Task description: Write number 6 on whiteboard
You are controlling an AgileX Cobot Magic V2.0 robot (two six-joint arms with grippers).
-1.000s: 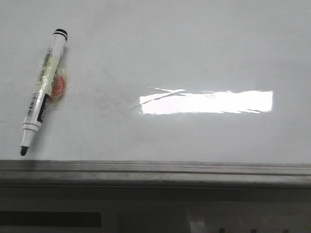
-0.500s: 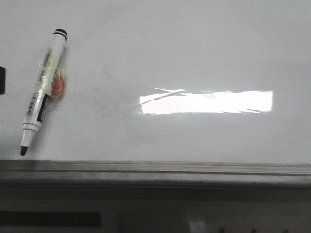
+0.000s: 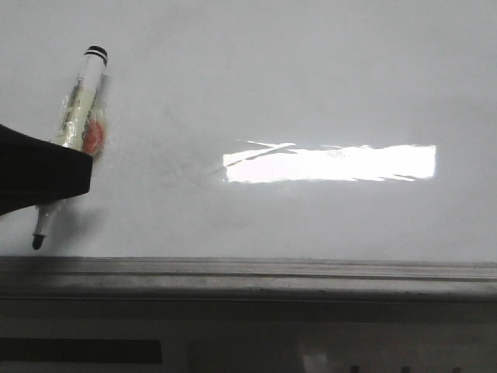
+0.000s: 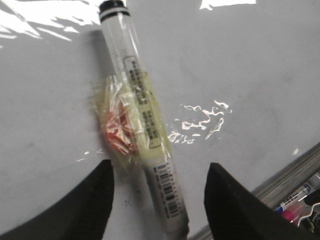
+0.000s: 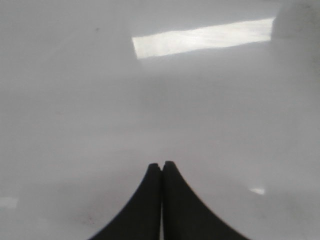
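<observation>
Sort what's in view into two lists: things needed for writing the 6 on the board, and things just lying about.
For the job:
- whiteboard, no 6 written on it yet
- marker pen, uncapped, lying on the board
- left gripper, open, straddling the pen
- right gripper, shut, empty

Lying about:
- spare markers beyond the board's frame
- crinkled orange wrapper taped to the pen

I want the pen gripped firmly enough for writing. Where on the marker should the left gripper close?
Grip the marker mid-barrel, near the taped label. The left gripper, open, already straddles it from above. It lies flat on the whiteboard, so closing across its round barrel looks most secure.
</observation>
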